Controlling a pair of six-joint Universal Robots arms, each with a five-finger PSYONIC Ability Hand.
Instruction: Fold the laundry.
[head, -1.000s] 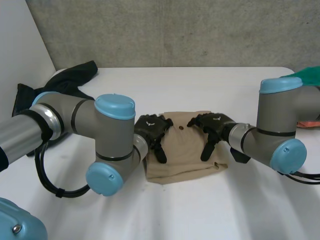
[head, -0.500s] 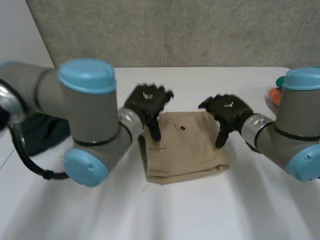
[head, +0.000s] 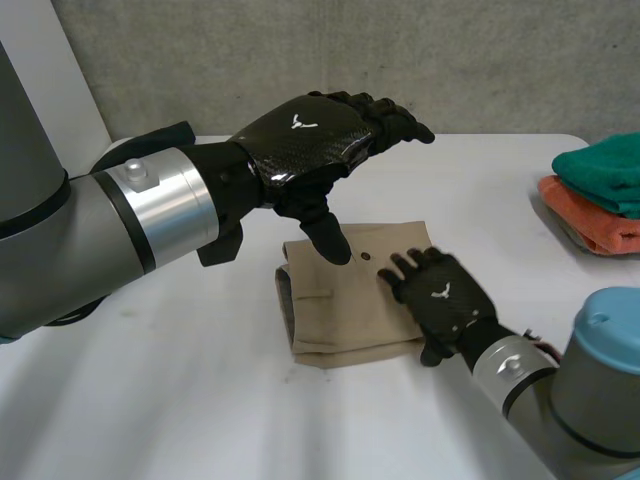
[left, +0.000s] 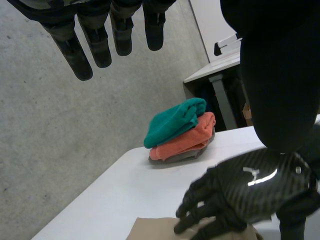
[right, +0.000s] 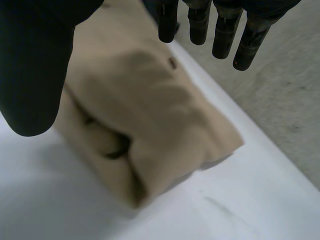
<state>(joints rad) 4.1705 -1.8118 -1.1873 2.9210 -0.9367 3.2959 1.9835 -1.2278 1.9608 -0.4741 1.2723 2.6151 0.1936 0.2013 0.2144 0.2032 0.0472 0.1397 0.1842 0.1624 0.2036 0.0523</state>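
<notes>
Cloth (head: 335, 310) lay folded on the table (head: 200, 400), right hand (head: 445, 300) held above its right edge with straight fingers; left hand (head: 305, 140) hovered above, fingers spread, empty. Lowering the right hand and dragging it off sideways would probably pull the fold open

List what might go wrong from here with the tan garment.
1. The right hand hovers open above the right edge of the tan garment; dipping and sliding off could drag its gaping layers apart.
2. The left hand hangs open above the garment; a careless descent may rumple it.
3. The teal and orange stack sits near the right arm; a wide swing might hit it.
</notes>
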